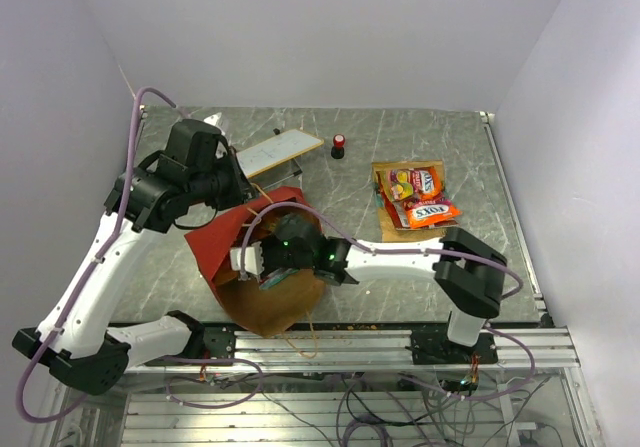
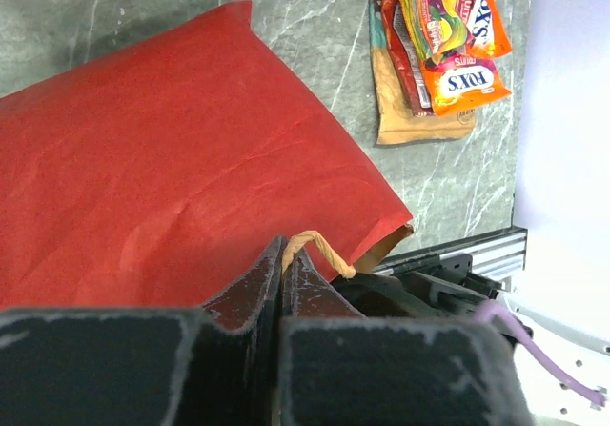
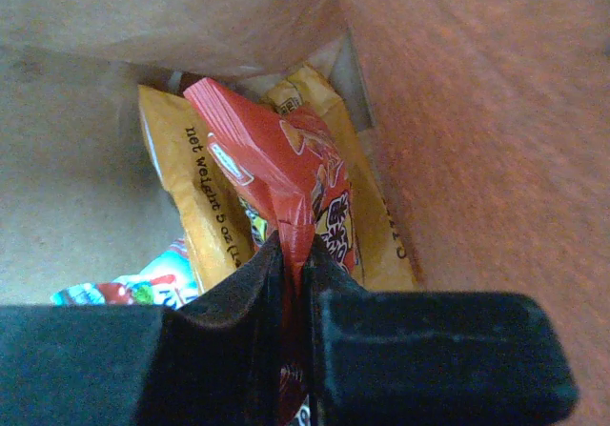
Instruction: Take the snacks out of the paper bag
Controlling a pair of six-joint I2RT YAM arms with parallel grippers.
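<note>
The right end effector (image 3: 294,254) is deep inside the paper bag (image 1: 212,242), its jaws closed on the crimped edge of a red packet (image 3: 276,159). To do this step well it should draw straight back along the bag's axis toward the mouth, slowly, because glossy film is slippery and an edge pinch could slide off if the packet catches on the kraft wall. The red packet lies on top of a yellow packet (image 3: 181,178), so a slight lift before pulling should stop that one dragging along. A multicolour packet (image 3: 143,288) sits nearer the mouth on the left. The left end effector (image 2: 283,264) is shut on the thin twisted tan handle (image 2: 319,247), which steadies the bag; holding that tension should keep the mouth from collapsing. The bag lies on its side at the near left of the bench (image 1: 400,132). It is matte red and creased outside, fibrous brown inside, and it buckles easily. A pile of packets (image 1: 420,199) already lies at the far right. They are shiny, flat and crinkly in orange, yellow and brown.
</note>
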